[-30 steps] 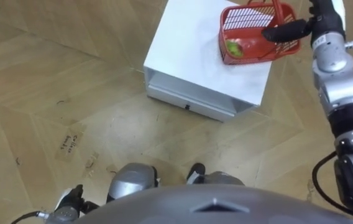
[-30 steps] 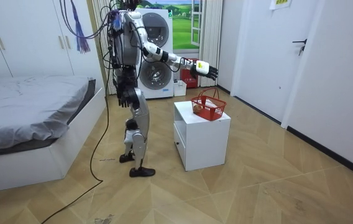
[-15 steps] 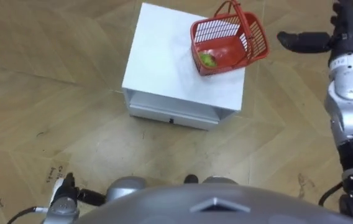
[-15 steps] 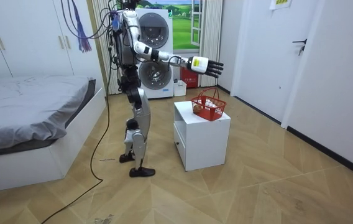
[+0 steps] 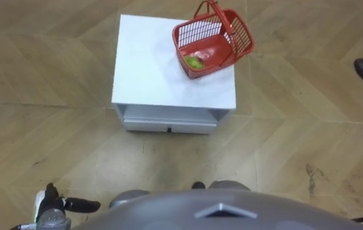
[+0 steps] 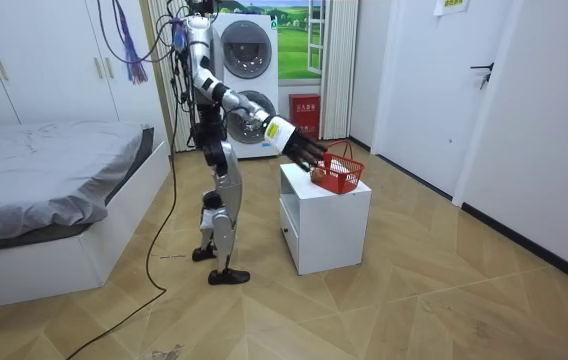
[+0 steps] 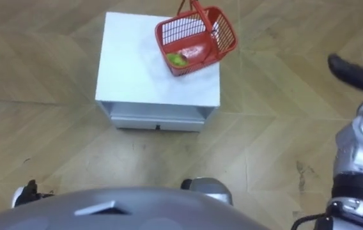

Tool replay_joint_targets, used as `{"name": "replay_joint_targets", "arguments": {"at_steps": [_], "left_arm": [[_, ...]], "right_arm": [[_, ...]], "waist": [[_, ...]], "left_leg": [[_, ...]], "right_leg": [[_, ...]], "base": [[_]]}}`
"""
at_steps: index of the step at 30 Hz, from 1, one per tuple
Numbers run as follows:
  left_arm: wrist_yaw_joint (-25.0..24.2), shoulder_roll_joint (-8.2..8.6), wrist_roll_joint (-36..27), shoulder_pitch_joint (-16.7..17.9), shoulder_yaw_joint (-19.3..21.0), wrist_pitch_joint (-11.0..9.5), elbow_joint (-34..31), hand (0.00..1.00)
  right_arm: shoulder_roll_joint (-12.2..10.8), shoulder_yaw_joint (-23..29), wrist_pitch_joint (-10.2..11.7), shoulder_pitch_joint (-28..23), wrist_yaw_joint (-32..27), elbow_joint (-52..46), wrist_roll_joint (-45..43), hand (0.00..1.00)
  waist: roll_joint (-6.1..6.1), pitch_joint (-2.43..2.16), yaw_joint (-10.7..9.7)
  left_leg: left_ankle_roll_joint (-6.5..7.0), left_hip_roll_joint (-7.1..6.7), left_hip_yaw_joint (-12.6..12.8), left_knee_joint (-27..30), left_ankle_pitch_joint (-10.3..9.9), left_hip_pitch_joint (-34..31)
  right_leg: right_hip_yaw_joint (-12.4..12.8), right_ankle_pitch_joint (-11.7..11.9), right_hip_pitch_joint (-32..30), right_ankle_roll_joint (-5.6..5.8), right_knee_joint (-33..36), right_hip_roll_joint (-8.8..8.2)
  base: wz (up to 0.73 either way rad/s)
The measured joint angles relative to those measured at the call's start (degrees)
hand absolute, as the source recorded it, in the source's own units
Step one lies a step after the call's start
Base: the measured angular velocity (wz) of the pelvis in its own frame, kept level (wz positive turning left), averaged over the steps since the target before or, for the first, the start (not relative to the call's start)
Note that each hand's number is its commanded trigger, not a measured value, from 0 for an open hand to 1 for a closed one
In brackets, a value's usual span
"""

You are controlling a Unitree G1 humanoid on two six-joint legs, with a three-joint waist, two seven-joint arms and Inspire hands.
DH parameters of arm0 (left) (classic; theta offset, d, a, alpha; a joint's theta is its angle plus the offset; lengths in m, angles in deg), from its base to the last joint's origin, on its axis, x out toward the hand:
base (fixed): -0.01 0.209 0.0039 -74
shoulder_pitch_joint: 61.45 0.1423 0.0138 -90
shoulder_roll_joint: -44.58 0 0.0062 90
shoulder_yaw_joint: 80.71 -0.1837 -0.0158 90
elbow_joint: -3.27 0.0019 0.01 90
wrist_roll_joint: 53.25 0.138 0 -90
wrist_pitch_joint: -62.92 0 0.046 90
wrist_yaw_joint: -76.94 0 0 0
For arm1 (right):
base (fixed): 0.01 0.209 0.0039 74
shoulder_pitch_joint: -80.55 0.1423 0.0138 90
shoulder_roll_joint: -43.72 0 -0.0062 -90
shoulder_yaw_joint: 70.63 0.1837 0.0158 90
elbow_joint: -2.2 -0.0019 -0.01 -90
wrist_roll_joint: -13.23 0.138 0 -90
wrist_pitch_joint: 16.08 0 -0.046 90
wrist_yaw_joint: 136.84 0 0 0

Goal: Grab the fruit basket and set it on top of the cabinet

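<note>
Basket: the red fruit basket (image 5: pixel 212 43) stands on the white desk (image 5: pixel 149 70) at its far right corner, handle up, a green fruit (image 5: pixel 195 62) inside.
Right hand: the right hand (image 6: pixel 304 152), a second ago raised above the basket, is now a little higher and away to the right of it, fingers straight, holding nothing.
Left hand: the left hand (image 5: pixel 79 205) hangs low by the body; open, holding nothing.
Meaning: judged the right hand moving away from the basket; basket not lifted.

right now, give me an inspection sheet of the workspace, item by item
surface: white cabinet with a drawer front facing the robot; top bare apart from the basket.
job's things: red fruit basket on the cabinet's far right corner, handle up, a green fruit inside; neither hand holds it.
clutter: nothing seen on the cabinet; scuff marks on the wood floor.
hands: right hand out to the right of the cabinet, fingers straight, apart from the basket; left hand low at the robot's side, fingers straight.
cables: dark cable trailing across the floor in the room view.
surroundings: bed, washing machine, white door.
</note>
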Motion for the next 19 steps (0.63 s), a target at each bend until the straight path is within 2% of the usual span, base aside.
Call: {"name": "replay_joint_targets", "arguments": {"at_steps": [4,7,8,10,13,17,19], "left_arm": [[0.03,0.29,0.00,0.10,0.01,0.18,0.02,0.00],[-0.07,0.66,0.18,-0.49,0.07,0.23,1.19,0.00],[-0.10,0.86,0.15,-0.46,0.07,0.23,1.19,0.00],[-0.20,1.55,0.16,-0.85,0.04,0.19,2.35,0.00],[-0.30,2.33,1.42,-1.52,0.05,0.04,2.75,0.00],[-0.30,2.96,2.03,-2.54,-0.46,0.00,3.53,0.00],[-0.29,3.38,2.35,-2.72,-0.63,0.24,4.11,0.00]], "right_arm": [[-0.14,-0.25,-1.51,-1.12,4.11,14.24,1.87,0.00],[-2.86,-1.60,-2.32,-3.97,6.68,24.64,1.81,0.00],[-3.65,-1.61,-2.49,-4.49,6.89,25.61,1.84,0.00],[-6.50,-1.66,-2.76,-5.99,8.34,28.41,1.41,0.00],[-9.21,-3.72,-2.73,-6.08,9.54,31.92,-2.30,0.00],[-10.96,-7.41,-2.74,-5.78,10.46,33.08,-7.72,0.00],[-11.79,-8.97,-2.76,-5.45,10.44,33.29,-10.26,0.00]], "waist": [[0.21,0.10,-0.02],[0.79,0.30,0.89],[1.20,0.50,0.94],[1.60,0.54,1.03],[2.17,0.64,0.94],[2.65,0.78,1.38],[2.86,0.61,1.40]], "left_leg": [[-0.21,0.05,-0.57,-0.38,-0.22,-0.01],[-0.22,0.08,-0.92,-0.43,-0.23,0.45],[-0.25,0.08,-0.91,-0.49,-0.24,0.64],[-0.28,0.05,-0.91,-0.73,-0.27,1.03],[-0.28,0.06,-0.90,-0.77,-0.27,1.00],[-0.35,0.08,-0.92,-0.77,-0.31,1.04],[-0.35,0.11,-0.91,-0.67,-0.31,1.07]], "right_leg": [[-0.38,0.03,0.10,-0.06,0.23,0.05],[-0.74,0.01,0.64,-0.09,0.19,0.09],[-0.75,-0.01,0.79,-0.11,0.18,0.12],[-0.70,-0.05,0.97,-0.13,0.19,0.19],[-0.94,-0.07,0.96,-0.14,0.11,0.18],[-0.66,-0.07,0.88,-0.15,0.11,0.34],[-0.60,-0.07,0.92,-0.15,-0.07,0.42]], "base": [[0.07],[0.04],[0.00],[-0.06],[0.00],[-0.02],[0.00]]}}
